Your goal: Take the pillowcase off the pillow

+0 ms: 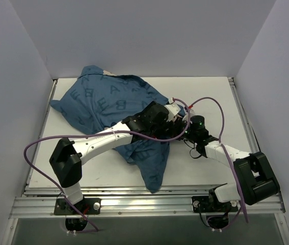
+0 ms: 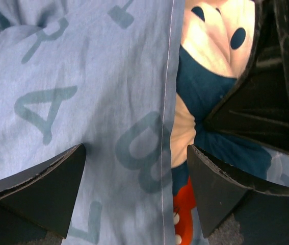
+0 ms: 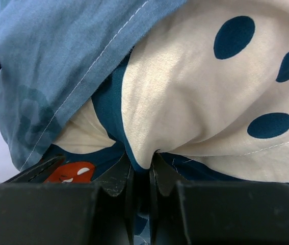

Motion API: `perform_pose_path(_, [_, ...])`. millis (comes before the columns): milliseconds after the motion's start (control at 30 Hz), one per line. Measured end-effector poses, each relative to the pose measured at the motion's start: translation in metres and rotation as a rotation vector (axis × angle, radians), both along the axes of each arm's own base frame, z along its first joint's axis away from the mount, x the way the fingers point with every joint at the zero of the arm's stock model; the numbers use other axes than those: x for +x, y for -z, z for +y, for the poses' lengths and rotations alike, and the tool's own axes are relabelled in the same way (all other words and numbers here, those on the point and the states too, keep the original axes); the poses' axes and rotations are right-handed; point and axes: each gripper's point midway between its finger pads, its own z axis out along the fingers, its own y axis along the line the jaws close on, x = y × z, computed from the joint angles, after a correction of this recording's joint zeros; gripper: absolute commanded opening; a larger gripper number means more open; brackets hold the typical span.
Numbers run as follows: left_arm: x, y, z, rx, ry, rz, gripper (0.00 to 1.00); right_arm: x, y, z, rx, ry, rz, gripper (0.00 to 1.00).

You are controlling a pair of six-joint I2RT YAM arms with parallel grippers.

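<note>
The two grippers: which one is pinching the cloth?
The right gripper: its jaws are shut on a cream, dotted fold of the pillowcase, while the left gripper stands wide open.

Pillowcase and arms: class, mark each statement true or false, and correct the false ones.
1. The right jaws are shut on a fold of the pillowcase. True.
2. The left jaws are shut on the cloth. False: they stand wide open over it.
3. The pillowcase lies on the right half of the table. False: it covers the left and middle.
4. In the left wrist view, a stitched hem runs between the left jaws. True.
5. The print has a red patch with white dots. True.
</note>
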Motion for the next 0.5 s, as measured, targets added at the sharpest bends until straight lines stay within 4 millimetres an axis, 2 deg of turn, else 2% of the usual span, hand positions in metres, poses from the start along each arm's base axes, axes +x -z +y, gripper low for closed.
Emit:
perform_pose_path(200, [0.01, 0.0, -0.008, 0.004, -0.008, -0.006, 0.87, -0.002, -0.002, -0.001, -0.003, -0.002, -0.01, 0.0])
perform_pose_path(367, [0.019, 0.012, -0.005, 0.042, -0.03, -0.006, 0.84, -0.003, -0.003, -0.002, -0.011, -0.004, -0.019, 0.0])
perform_pose_path(433, [0.023, 0.016, -0.002, 0.05, -0.039, 0.0, 0.82, -0.003, -0.002, -0.003, -0.014, -0.002, -0.018, 0.0])
perform_pose_path(500, [0.026, 0.017, 0.0, 0.049, -0.046, 0.002, 0.74, -0.003, -0.002, -0.003, -0.017, -0.001, -0.022, 0.0])
